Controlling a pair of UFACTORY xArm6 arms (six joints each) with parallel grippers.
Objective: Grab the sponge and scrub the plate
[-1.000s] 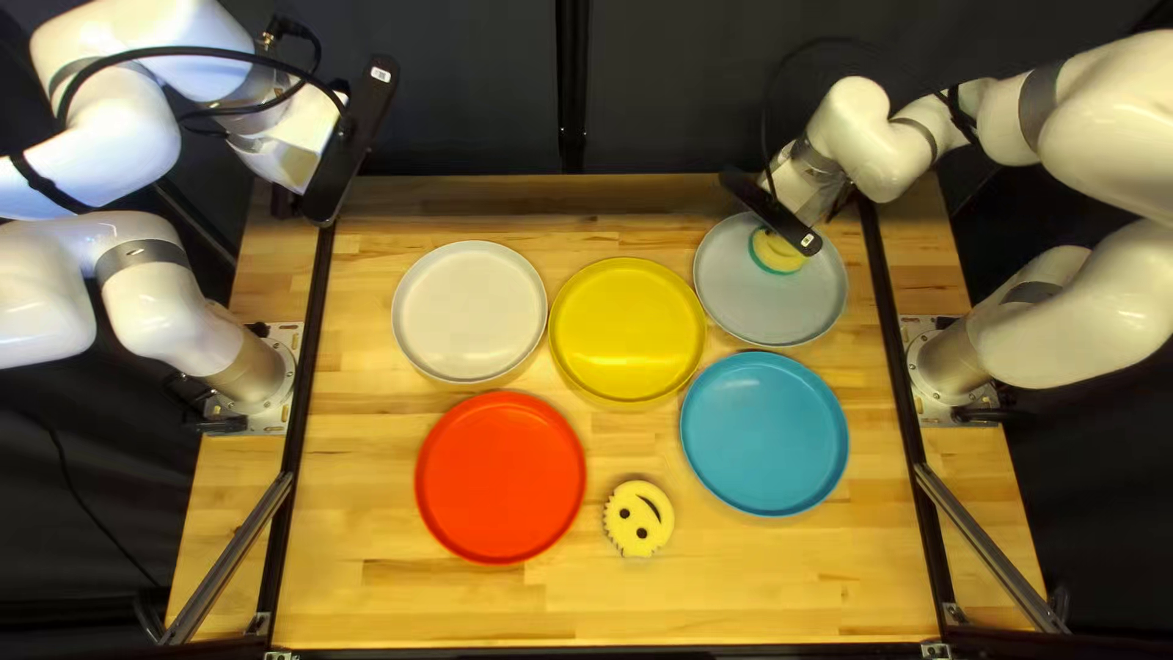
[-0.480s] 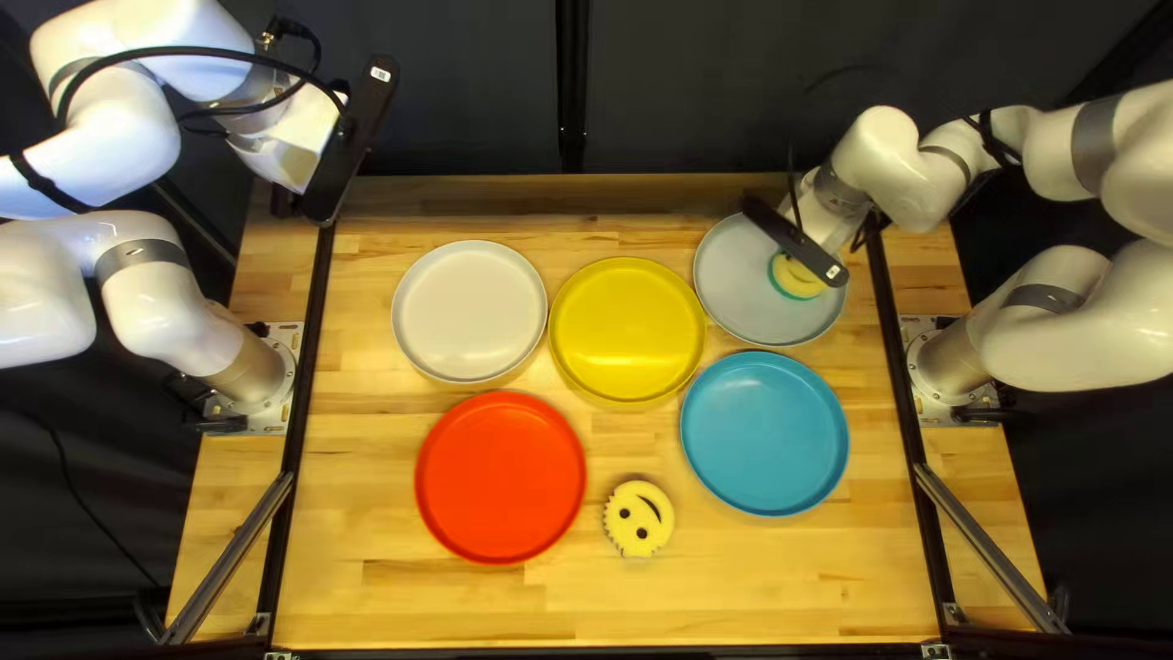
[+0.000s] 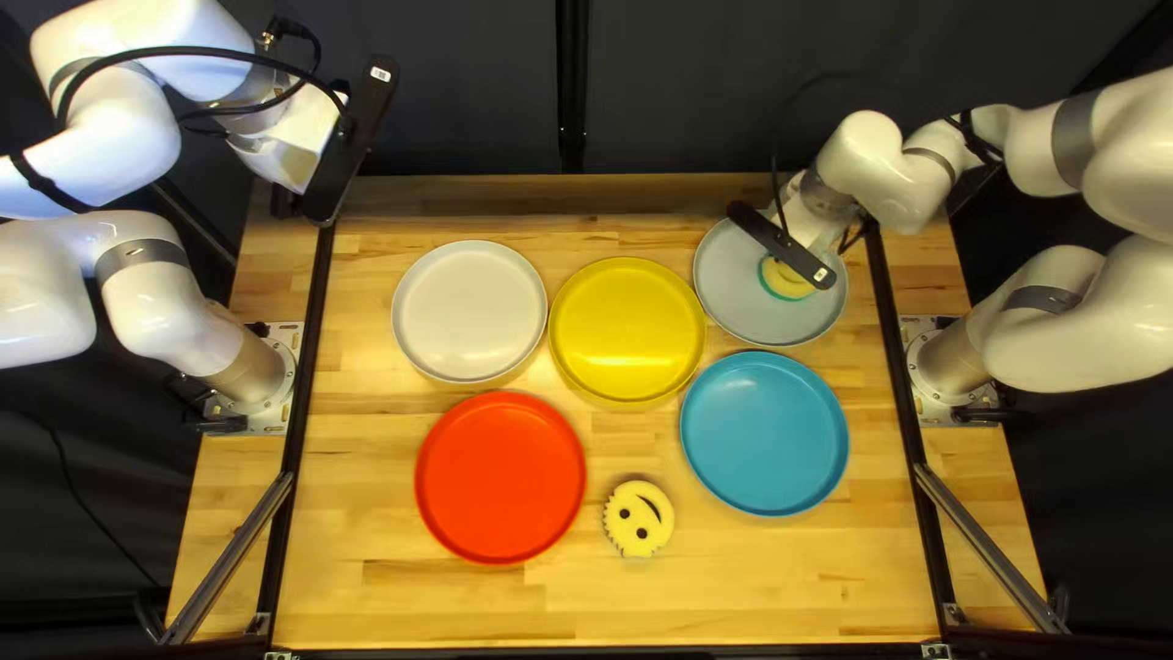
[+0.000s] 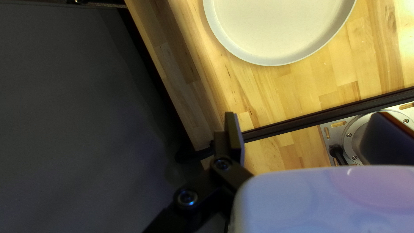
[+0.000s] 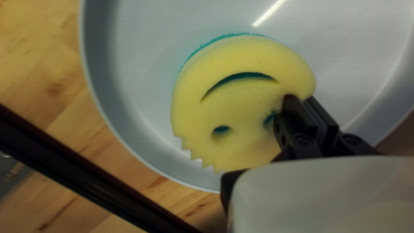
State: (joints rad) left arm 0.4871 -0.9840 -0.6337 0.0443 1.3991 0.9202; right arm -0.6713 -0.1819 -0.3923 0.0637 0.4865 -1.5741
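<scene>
Yellow plate [image 3: 627, 328], blue plate [image 3: 764, 433] near the right pincer [image 3: 786, 275]; white plate [image 3: 469, 310], orange plate [image 3: 500, 477], spare sponge [image 3: 639, 519] well apart.

Five plates sit on one table [image 3: 586, 596]: a yellow plate [image 3: 627, 328] in the middle, a white plate [image 3: 469, 310] at its nine o'clock, a grey plate [image 3: 733, 298] at two, a blue plate [image 3: 763, 433] at four and an orange plate [image 3: 499, 477] at seven. There are two yellow sponges, a loose sponge [image 3: 639, 518] at six o'clock from the yellow plate and the other sponge [image 5: 233, 106] on the grey plate. Two arms flank the table, the left arm [image 3: 137, 284] at nine o'clock, the right arm [image 3: 1063, 321] at three.
</scene>
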